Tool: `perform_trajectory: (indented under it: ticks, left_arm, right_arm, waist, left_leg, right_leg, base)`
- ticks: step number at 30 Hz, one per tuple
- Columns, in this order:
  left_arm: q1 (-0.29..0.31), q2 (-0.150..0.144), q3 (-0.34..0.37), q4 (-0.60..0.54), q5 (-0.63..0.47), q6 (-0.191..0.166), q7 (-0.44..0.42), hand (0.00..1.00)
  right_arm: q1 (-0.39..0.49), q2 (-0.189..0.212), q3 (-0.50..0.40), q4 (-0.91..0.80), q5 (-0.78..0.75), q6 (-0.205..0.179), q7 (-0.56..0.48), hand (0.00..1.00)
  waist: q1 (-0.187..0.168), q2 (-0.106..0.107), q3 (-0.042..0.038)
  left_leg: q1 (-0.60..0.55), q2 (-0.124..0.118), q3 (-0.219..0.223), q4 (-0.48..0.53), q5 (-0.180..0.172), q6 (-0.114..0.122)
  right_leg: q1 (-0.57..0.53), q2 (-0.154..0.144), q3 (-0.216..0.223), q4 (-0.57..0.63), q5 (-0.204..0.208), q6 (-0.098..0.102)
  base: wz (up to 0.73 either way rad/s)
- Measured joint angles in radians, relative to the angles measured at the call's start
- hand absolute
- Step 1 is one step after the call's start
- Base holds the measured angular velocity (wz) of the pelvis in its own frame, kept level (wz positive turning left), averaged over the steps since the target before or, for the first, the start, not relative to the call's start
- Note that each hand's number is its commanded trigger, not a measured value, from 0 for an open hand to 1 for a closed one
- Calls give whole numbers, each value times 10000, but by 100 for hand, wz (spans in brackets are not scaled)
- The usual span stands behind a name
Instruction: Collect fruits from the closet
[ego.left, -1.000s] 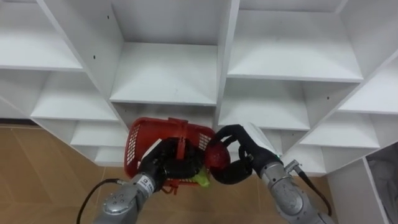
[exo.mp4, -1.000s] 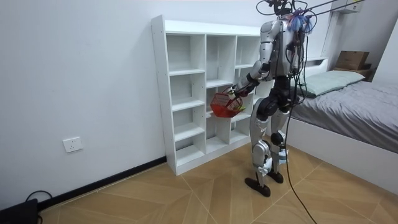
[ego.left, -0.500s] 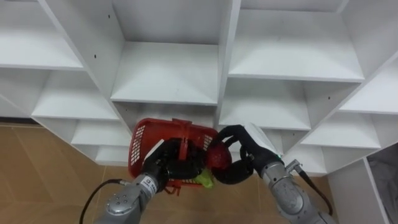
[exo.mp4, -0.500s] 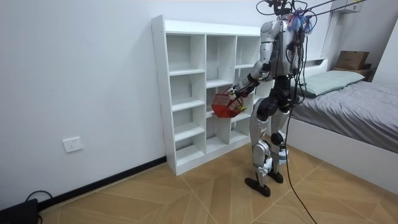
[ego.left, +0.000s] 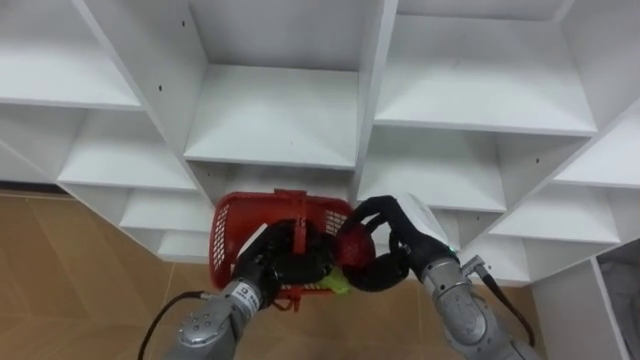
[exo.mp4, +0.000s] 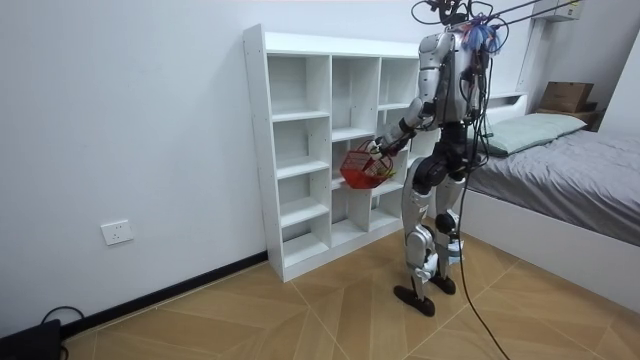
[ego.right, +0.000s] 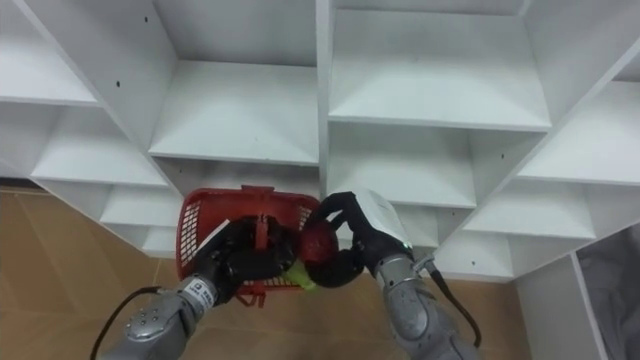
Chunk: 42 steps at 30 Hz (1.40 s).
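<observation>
One red basket (ego.left: 232, 222) in left hand (ego.left: 278, 263), one red fruit (ego.left: 352, 249) in right hand (ego.left: 402, 236)

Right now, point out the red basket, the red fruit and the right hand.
red basket (ego.left: 226, 232), left eye view, its left mesh wall.
red fruit (ego.left: 352, 248), left eye view, its exposed skin.
right hand (ego.left: 408, 238), left eye view, back of the hand.

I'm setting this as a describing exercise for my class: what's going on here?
The robot stands at a white shelf unit. Its left hand grips the red basket by its handle in front of the shelves. Its right hand is curled round a red fruit at the basket's rim, not yet released. A yellow-green fruit already lies in the basket.
</observation>
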Motion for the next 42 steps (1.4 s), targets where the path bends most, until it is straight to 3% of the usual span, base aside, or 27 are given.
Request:
perform_trajectory:
  ticks: [6,11,24,32,42]
  left_arm:
    - [-1,-57,-256,0,0,14,-199,100]
    - [18,-56,-312,1,2,160,-392,100]
    - [23,-63,-308,2,3,340,-436,100]
    - [61,-79,-317,2,1,344,-443,100]
    - [148,-82,-292,5,26,344,-410,100]
  right_arm:
    - [-17,352,-49,-1,-26,3,42,0]
    - [-99,523,-50,2,-31,2,170,0]
    - [-134,538,-50,4,-41,2,349,0]
    - [-134,536,-46,4,-418,2,350,0]
    - [-132,495,64,112,-420,2,187,0]
  waist:
    - [-1,11,1]
    - [-6,106,55]
    - [-4,169,34]
    - [-9,296,-51]
    - [-4,261,-49]
  left_leg:
    - [1,3,-2,1,0,0]
    - [-14,1,-13,2,0,1]
    - [-29,0,-19,19,1,1]
    - [14,0,-6,28,3,3]
    - [145,-12,45,18,5,7]
  right_leg:
    - [0,0,-3,2,-1,1]
    - [-5,-3,-17,2,-1,2]
    - [-11,-5,-30,18,-1,2]
    - [10,-7,-17,58,-1,1]
    - [34,-18,72,190,-26,13]
  base:
    - [0]
    - [0]
    - [0]
    - [0]
    - [-1]
